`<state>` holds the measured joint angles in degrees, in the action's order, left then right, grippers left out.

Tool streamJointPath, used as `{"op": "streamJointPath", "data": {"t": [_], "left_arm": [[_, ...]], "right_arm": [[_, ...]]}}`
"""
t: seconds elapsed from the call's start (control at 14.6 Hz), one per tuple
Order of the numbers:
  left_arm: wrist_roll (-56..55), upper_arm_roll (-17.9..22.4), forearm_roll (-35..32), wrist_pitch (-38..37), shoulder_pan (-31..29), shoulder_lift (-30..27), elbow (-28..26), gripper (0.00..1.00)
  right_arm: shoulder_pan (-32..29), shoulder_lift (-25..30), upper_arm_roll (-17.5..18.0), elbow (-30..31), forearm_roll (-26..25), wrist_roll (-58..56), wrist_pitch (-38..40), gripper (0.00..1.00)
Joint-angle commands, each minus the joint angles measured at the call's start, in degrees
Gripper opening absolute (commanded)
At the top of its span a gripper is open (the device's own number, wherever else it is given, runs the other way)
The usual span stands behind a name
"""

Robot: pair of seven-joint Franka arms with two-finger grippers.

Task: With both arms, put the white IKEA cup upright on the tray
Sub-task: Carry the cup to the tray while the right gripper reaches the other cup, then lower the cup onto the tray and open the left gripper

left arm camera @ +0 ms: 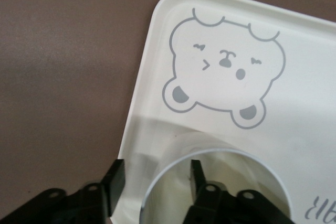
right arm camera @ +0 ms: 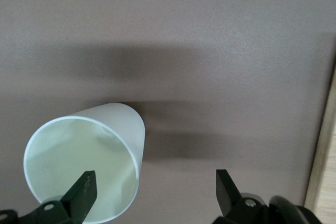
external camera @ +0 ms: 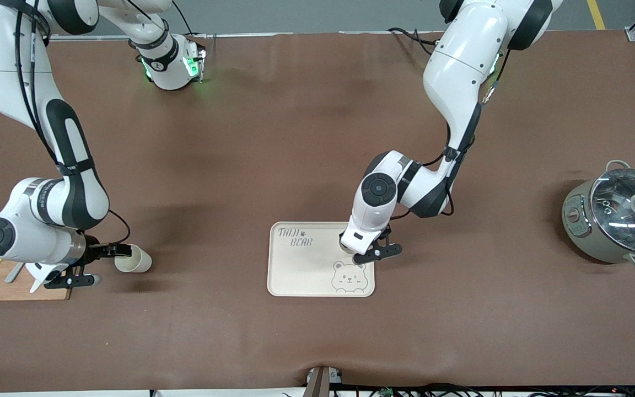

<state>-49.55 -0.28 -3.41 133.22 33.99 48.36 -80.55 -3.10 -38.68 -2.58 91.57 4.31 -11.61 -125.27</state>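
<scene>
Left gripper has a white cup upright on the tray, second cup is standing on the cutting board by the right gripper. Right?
Not quite. The second cup stands on the brown table beside the cutting board, as the front view shows. The rest holds: left gripper, upright cup, tray, right gripper.

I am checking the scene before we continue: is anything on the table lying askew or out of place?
No. One white cup stands upright on the table beside the cutting board, its mouth up. The other cup stands upright on the tray.
</scene>
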Motion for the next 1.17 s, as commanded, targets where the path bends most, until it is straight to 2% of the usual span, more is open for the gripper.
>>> {"op": "streamJointPath", "data": {"t": [0.0, 0.21, 0.75, 0.96, 1.1], "left_arm": [[-1.17, 1.16, -1.6, -4.53, 0.99, -1.86, 0.84, 1.0], [0.59, 1.07, -1.77, -10.16, 0.38, -3.89, 0.84, 1.0], [2.53, 0.45, -0.9, -18.87, -0.06, -9.16, 0.84, 1.0], [6.46, 0.63, 0.94, -22.56, -0.5, -11.79, 0.84, 1.0], [11.38, 0.63, 1.74, -27.11, -2.95, -14.86, 0.75, 1.0]], "right_arm": [[-0.24, 0.27, 0.38, 0.98, 0.87, -0.95, -1.03, 1.0], [-0.24, -0.34, 0.38, 1.07, 0.87, -0.95, -1.9, 1.0], [-0.06, -0.52, 0.73, 3.35, 0.87, -0.87, -5.34, 1.0], [-0.33, -0.61, 1.17, 3.35, 0.96, -1.13, -5.42, 1.0], [-0.33, -0.61, 1.17, 3.35, 0.87, -1.13, -5.42, 1.0]]}}
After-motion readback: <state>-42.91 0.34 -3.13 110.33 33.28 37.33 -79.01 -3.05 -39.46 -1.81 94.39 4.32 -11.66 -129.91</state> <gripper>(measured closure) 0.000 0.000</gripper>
